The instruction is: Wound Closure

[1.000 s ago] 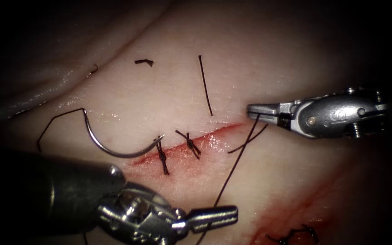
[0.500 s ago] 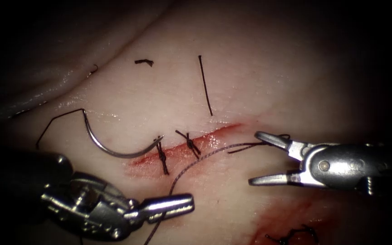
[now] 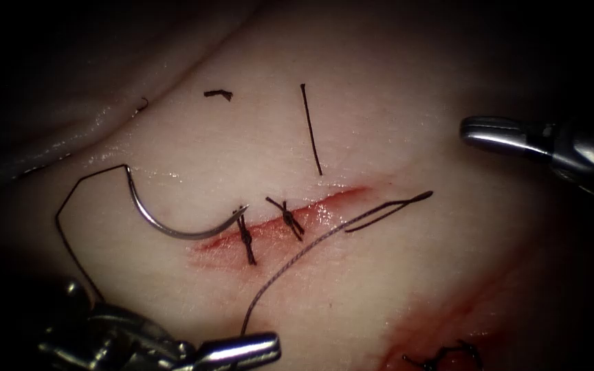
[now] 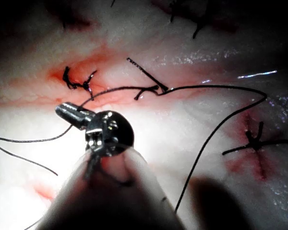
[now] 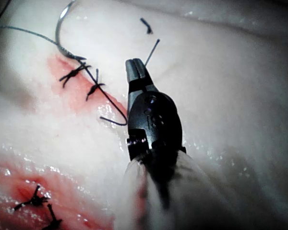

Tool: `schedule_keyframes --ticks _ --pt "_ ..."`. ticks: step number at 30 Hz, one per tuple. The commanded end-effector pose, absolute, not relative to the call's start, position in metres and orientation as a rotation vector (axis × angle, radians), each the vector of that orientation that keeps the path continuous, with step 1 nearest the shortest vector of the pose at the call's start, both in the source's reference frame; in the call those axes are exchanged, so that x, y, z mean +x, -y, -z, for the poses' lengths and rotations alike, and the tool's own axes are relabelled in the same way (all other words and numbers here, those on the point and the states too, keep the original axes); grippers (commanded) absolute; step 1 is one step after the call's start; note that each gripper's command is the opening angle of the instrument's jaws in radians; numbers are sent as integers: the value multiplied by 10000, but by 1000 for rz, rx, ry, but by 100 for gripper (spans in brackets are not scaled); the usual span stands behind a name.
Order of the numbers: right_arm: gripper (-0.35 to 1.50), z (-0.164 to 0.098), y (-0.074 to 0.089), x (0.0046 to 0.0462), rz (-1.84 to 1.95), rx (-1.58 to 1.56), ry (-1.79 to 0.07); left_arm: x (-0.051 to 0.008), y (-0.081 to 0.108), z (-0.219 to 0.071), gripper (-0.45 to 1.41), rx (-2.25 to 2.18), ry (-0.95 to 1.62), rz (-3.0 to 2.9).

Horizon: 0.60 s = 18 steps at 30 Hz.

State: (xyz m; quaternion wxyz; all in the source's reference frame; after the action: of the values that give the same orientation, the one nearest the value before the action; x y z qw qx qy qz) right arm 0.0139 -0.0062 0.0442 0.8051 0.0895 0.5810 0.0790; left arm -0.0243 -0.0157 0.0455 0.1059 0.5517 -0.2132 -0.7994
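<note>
The curved needle (image 3: 166, 230) lies free on the tissue (image 3: 393, 103), left of the cut (image 3: 311, 209); its point rests by the left stitch (image 3: 245, 237), and neither tool holds it. My left tool (image 3: 269, 345) sits low on the left, its jaws shut on the thread (image 3: 297, 257). That strand runs up across the cut to a loose loop (image 3: 407, 201). My right tool (image 3: 467, 129) hovers at the upper right with its jaws shut on nothing. The left tool (image 4: 61, 109) shows with thread (image 4: 221, 124) beside it, and the right tool (image 5: 133, 66) hangs above the tissue.
A second stitch (image 3: 287, 218) crosses the cut's middle. Cut thread ends (image 3: 311, 127) (image 3: 218, 94) lie on the tissue above the cut. Thread from the needle's tail loops (image 3: 60, 220) down toward the left tool. Another stitched wound with red fluid (image 3: 441, 356) lies at the lower right.
The right tool opened, let go of the thread, shut and drew back up and right. The left tool moved down and left with the thread, which now lies slack across the cut.
</note>
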Motion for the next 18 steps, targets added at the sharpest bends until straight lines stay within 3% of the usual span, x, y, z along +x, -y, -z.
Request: schedule_keyframes --ticks 1,12,18 --pt "-35 -462 59 156 -118 181 -1233 -247 161 -459 -45 1629 621 2354" --pt "-35 -567 117 218 163 313 -1269 -240 116 -463 -45 1698 586 2372" --pt "-35 -556 120 235 115 349 -1422 -233 95 -496 -45 1690 579 2428"
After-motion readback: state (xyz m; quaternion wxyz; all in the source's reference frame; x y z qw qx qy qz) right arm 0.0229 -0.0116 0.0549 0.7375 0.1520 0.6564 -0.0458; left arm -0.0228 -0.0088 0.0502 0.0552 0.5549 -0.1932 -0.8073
